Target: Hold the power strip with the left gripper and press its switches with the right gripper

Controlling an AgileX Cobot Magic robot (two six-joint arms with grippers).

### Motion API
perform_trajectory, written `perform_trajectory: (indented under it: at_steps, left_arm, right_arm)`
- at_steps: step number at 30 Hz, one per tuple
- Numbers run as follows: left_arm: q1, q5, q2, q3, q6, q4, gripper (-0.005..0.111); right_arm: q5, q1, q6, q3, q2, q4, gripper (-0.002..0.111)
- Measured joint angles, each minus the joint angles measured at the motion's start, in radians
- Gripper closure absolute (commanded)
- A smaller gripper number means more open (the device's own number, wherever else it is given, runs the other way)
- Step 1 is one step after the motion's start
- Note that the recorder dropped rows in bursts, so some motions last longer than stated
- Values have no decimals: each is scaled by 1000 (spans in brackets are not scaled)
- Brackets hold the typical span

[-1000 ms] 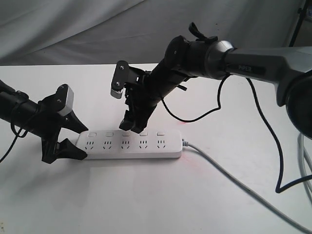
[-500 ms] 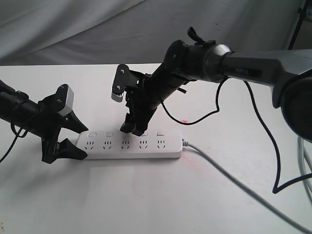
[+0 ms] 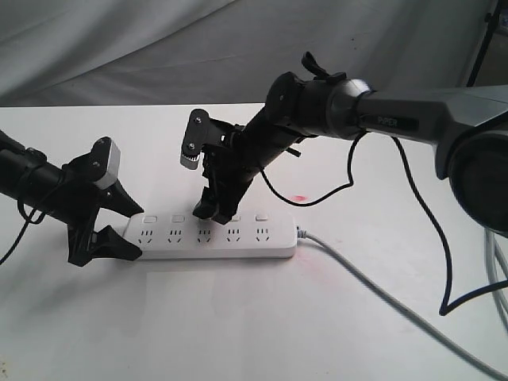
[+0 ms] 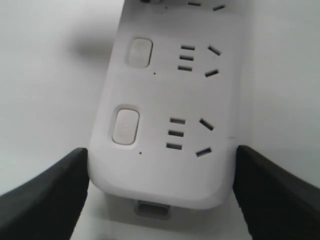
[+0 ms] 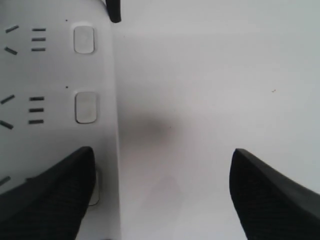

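White plastic, stiff and light: the strip (image 3: 210, 236) lies flat on the table (image 3: 238, 333), and I expect it to skate on that smooth top. My left gripper (image 4: 161, 150) is clamped across its end, on the long edges, which looks a sound hold. My right gripper (image 5: 162, 152) stands wide apart, one finger (image 5: 60, 195) over the switches (image 5: 86, 107).

A plain white worktop (image 3: 238, 333) meets a creased pale cloth backdrop (image 3: 159, 48) along its far edge. A small red glow (image 3: 299, 196) lies mid-worktop.
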Motion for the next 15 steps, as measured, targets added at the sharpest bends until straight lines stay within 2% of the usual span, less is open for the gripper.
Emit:
perform_trajectory:
  at_steps: [15]
  left_arm:
    - [0, 0, 0, 0, 0, 0, 107]
  right_arm:
    - [3, 8, 17, -17, 17, -41, 39]
